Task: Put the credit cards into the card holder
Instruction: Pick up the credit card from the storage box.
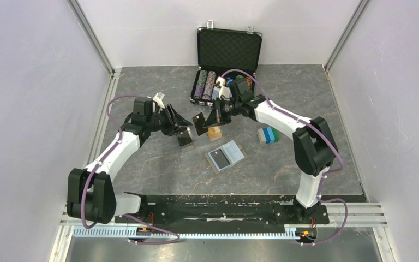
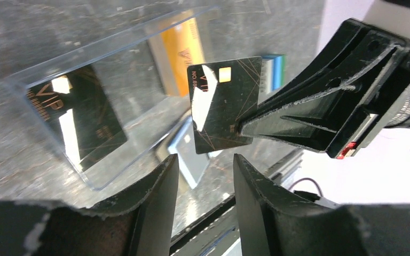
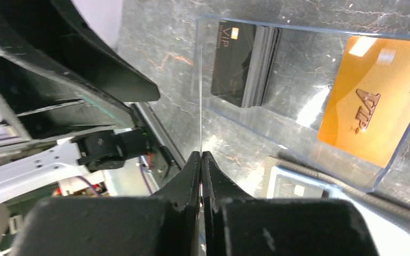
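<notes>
Right gripper [image 2: 240,128] is clamped tight on one edge of a black credit card [image 2: 225,104], holding it tilted in mid-air. Left gripper [image 2: 205,165] hangs just to the left, jaws apart, nothing between them. Card holder [image 1: 234,151] lies open on the table [image 1: 283,98], a second black card [image 1: 218,159] inside.

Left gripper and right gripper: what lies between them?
A black credit card, pinched at its edge by the right gripper, just ahead of the open left gripper; clearest in the left wrist view.
</notes>
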`<action>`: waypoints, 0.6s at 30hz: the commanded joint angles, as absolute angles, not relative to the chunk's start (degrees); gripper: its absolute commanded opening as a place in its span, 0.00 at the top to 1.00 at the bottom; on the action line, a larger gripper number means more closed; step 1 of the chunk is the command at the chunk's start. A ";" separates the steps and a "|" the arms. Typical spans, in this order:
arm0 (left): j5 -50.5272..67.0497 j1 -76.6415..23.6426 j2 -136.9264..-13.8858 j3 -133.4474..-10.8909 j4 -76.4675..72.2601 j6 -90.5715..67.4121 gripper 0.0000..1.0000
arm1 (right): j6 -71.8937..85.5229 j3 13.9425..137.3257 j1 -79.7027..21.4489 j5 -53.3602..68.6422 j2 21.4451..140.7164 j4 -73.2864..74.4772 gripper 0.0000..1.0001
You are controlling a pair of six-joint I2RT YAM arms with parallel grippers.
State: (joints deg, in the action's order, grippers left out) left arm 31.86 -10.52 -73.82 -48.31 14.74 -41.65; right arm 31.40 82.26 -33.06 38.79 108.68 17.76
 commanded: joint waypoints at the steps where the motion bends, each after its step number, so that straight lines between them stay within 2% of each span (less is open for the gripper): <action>1: 40.56 -10.55 -73.52 -46.46 0.55 -49.39 0.51 | 38.03 78.49 -31.00 45.60 101.74 9.50 1.00; 13: 46.27 -14.80 -76.81 -44.82 -12.28 -55.87 0.51 | 47.11 71.80 -29.86 50.51 95.68 0.44 1.00; 15: 46.04 -15.58 -77.13 -44.65 -13.17 -56.70 0.54 | 47.55 71.08 -29.81 50.71 95.26 -1.40 1.00; 18: 45.02 -15.73 -76.31 -43.26 -15.30 -58.19 0.65 | 47.29 69.95 -29.72 50.72 94.93 -1.41 1.00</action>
